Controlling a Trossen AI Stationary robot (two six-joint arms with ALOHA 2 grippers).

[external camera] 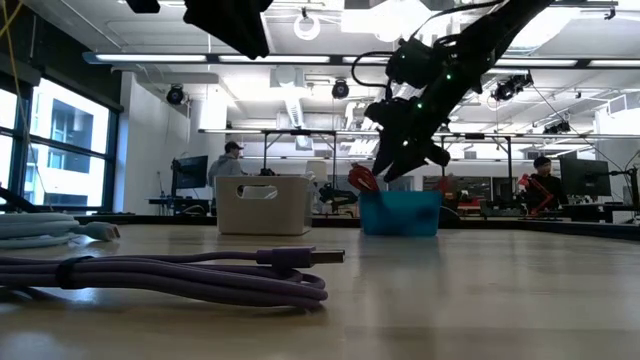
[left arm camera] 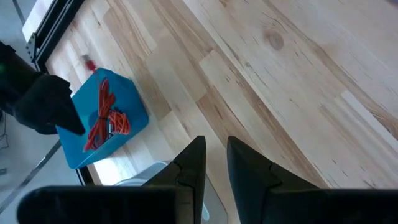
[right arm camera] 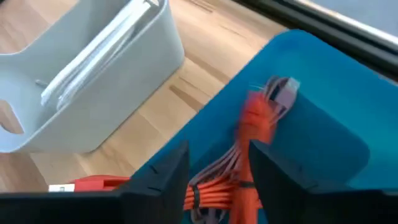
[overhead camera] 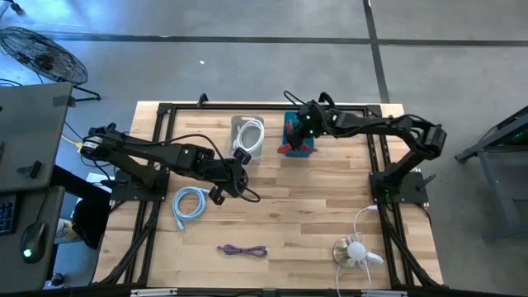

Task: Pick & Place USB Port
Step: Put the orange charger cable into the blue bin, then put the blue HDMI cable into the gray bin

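- High view: a white bin (overhead camera: 247, 134) with a white cable sits just left of a blue bin (overhead camera: 299, 134) at upper centre; the right gripper (overhead camera: 299, 124) hovers over the blue bin.
- Low view: a purple cable (external camera: 170, 275) fills the lower left.
- Left wrist view: the left gripper (left arm camera: 216, 163) has its jaws narrowly apart, empty.
- Right wrist view: an orange USB cable (right arm camera: 249, 155) lies inside the blue bin, between spread jaws.

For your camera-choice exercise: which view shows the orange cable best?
The right wrist view: the orange cable is large in the lower middle of the frame, dropping into the blue bin. The left wrist view shows it whole but farther off; the high and low views show only a red patch at the bin.
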